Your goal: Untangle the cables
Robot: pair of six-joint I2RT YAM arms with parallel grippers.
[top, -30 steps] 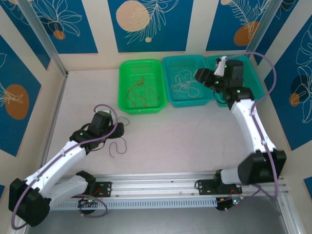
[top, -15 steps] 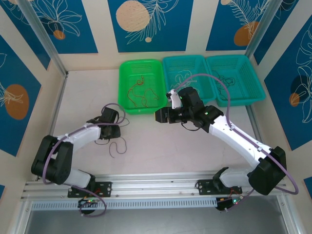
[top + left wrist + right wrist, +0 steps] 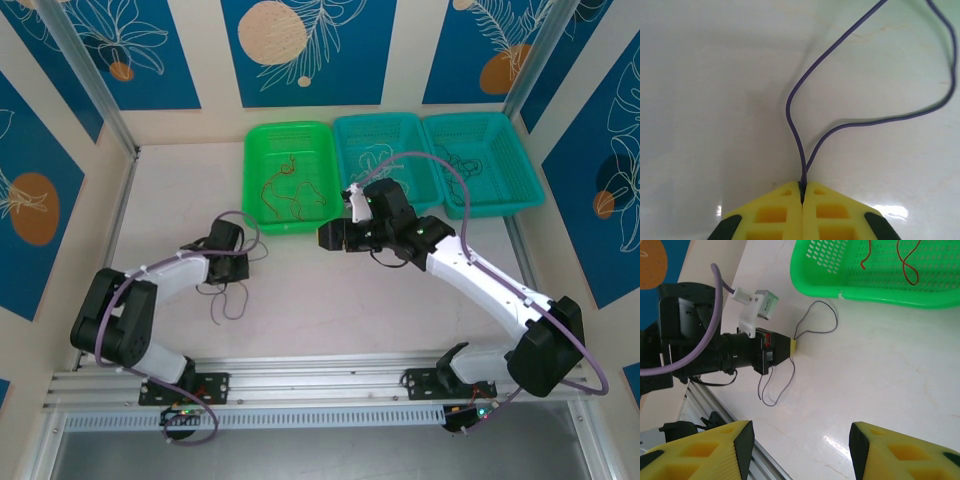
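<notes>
Slippage looms if the left gripper [image 3: 801,192], clamped shut on the purple cable [image 3: 788,107] at its very fingertips, tugs; the right gripper [image 3: 801,440] hangs half-open, seemingly empty

Thin purple cable [image 3: 788,111] looped, bend pinched by left end effector [image 3: 802,192], reddish-brown cables [image 3: 285,195] curled in green basket [image 3: 290,127]

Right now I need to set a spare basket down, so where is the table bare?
Bare: the far-left corner of the table, between the side rail and the green basket; also the near middle, along the front rail. Crowded: below the green basket, where the left tool pinches the purple cable and the right tool hangs open.
</notes>
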